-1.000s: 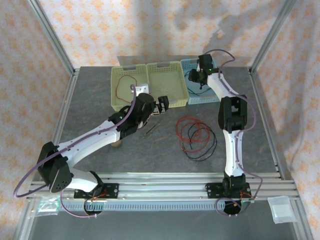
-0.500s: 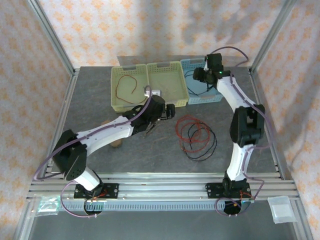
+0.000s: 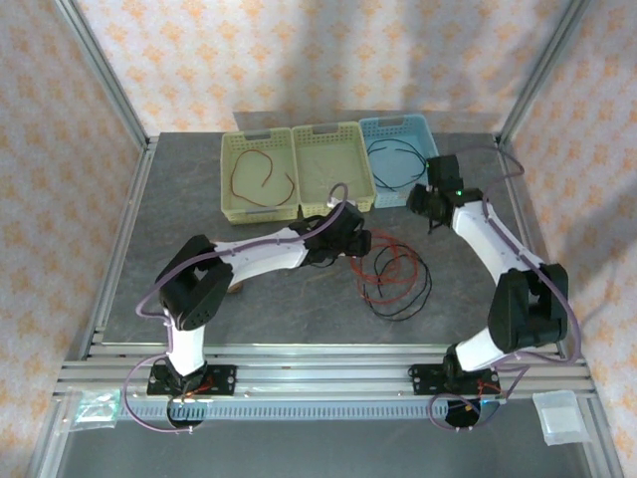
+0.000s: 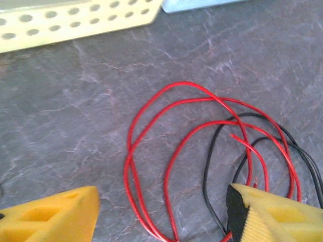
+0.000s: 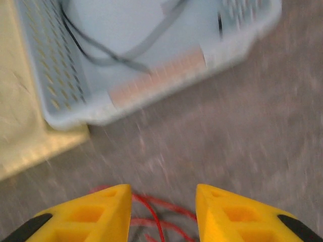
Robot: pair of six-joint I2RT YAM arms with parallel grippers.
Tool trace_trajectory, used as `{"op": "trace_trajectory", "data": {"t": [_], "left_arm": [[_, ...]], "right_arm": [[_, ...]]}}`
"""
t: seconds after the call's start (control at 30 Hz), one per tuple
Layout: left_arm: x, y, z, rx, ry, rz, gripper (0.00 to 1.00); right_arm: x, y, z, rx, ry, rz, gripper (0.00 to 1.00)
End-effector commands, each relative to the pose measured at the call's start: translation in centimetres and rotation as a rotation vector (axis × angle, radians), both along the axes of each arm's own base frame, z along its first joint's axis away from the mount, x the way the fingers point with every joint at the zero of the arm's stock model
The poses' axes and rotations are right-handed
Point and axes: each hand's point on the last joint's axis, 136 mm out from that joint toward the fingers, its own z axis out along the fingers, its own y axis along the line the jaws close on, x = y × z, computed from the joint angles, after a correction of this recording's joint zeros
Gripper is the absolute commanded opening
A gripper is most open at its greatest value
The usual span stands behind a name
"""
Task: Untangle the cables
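Covering the cell floor is a grey stone-pattern table (image 3: 179,219), with orange-flowered walls (image 3: 299,60) around. The red and black cables (image 3: 393,271) lie flat at its middle, the tangle longer from far-left to near-right. The left gripper (image 4: 161,201) stands open over them; the right gripper (image 5: 164,201), open too, hangs near the blue basket (image 3: 398,123).

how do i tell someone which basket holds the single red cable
Find the row of three baskets at the far side of the grey table. Take the basket at the left end: pale yellow like the middle basket, but with one loose red cable curled inside. The middle one looks empty, and the blue basket holds a dark cable.
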Motion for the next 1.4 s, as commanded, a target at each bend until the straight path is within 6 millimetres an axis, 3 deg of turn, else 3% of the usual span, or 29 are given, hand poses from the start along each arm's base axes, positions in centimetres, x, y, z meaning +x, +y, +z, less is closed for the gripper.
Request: {"op": "trace_trajectory", "data": {"t": [0.0,0.13,0.2,0.43,0.97,1.37], "left_arm": [[-0.5,-1.9,-0.9,-0.016,0.043,-0.054,0.64],[-0.6,-3.3,-1.9,-0.055,0.074,-0.079,0.60],[-0.6,-3.8,-2.5,-0.069,0.091,-0.083,0.58],[-1.2,-4.6,-4.3,-0.090,0.131,-0.104,0.46],[-2.4,-4.2,-6.8,-0.050,0.174,-0.112,0.42],[-2.6,-3.9,-7.4,-0.041,0.183,-0.107,0.42]], "right_arm": [[-5.0,1.5,-2.6,0.107,0.149,0.050,0.34],[-7.8,3.8,-4.2,0.237,0.226,0.133,0.33],[-8.8,4.1,-5.2,0.255,0.265,0.146,0.28],[-9.6,4.4,-7.6,0.252,0.319,0.154,0.21],[-8.9,4.4,-10.7,0.245,0.345,0.125,0.26],[-8.6,4.9,-11.9,0.225,0.376,0.129,0.22]]}}
